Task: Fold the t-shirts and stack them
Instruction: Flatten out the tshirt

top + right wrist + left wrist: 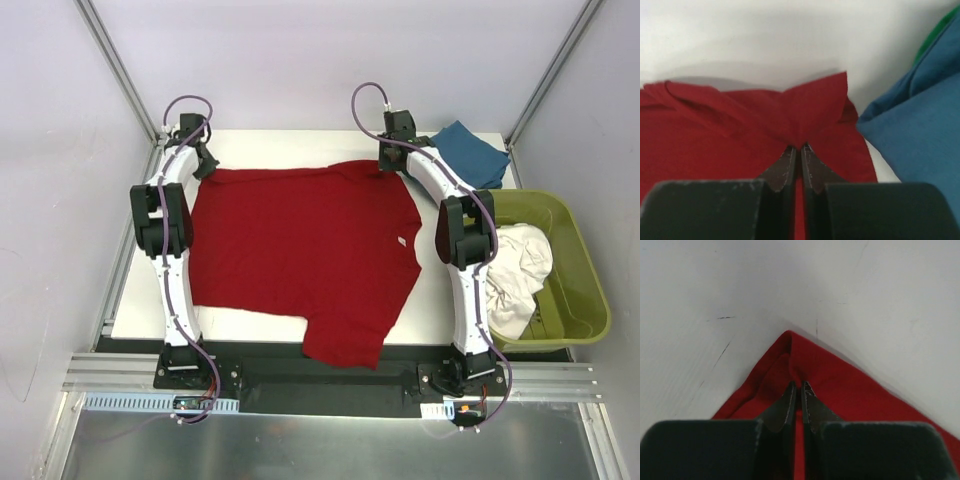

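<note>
At the near edge of the table (250,322), one sleeve of the deep red t-shirt (300,245) spills over the lip toward the arm bases. The rest of the shirt lies spread flat across the middle of the white top. A bare strip of table shows along the near-left hem, and a narrower one runs down the left side beside the left arm. At the table's right side, the olive-green tub (590,300) holds the crumpled white t-shirt (520,262), which drapes over the tub's near-left rim, close against the right arm. At the far edge, the left gripper (800,386) has its fingers pressed together, pinching the red shirt's far-left corner. The right gripper (800,147) is likewise closed, pinching a puckered fold at the far-right corner. Just beside that fold, the folded teal-blue t-shirt (475,152) lies in the table's far-right corner. A band of bare table runs behind the red shirt's far hem.
</note>
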Action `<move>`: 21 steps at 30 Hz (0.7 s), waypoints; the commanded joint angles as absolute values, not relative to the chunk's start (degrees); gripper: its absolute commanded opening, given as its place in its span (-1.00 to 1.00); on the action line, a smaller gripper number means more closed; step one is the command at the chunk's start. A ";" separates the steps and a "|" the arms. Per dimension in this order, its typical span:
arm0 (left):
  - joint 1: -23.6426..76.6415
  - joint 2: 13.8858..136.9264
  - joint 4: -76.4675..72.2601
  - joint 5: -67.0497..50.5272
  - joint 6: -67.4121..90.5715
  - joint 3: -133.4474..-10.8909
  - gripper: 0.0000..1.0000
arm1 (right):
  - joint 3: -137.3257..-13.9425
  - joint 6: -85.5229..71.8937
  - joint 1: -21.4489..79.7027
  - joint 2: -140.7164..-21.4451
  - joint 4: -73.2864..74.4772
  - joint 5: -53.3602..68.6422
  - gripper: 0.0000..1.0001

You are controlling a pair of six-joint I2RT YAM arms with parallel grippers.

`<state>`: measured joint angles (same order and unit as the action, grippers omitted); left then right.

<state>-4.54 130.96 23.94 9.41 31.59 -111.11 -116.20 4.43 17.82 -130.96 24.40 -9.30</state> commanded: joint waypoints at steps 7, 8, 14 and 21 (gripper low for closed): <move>-4.75 132.55 22.59 9.05 27.69 -114.62 -1.00 | -119.01 0.18 16.35 -130.71 22.76 -0.53 -0.87; -4.75 131.76 22.59 9.23 27.42 -113.83 -1.00 | -118.13 0.18 16.35 -129.91 22.76 -0.61 -0.87; -4.75 123.67 22.50 9.23 24.79 -104.88 -1.00 | -109.00 -1.49 16.43 -121.04 25.48 1.67 -0.92; -5.01 114.62 22.50 11.95 25.93 -94.76 -1.00 | -99.94 -3.08 16.44 -111.37 32.51 4.21 -0.93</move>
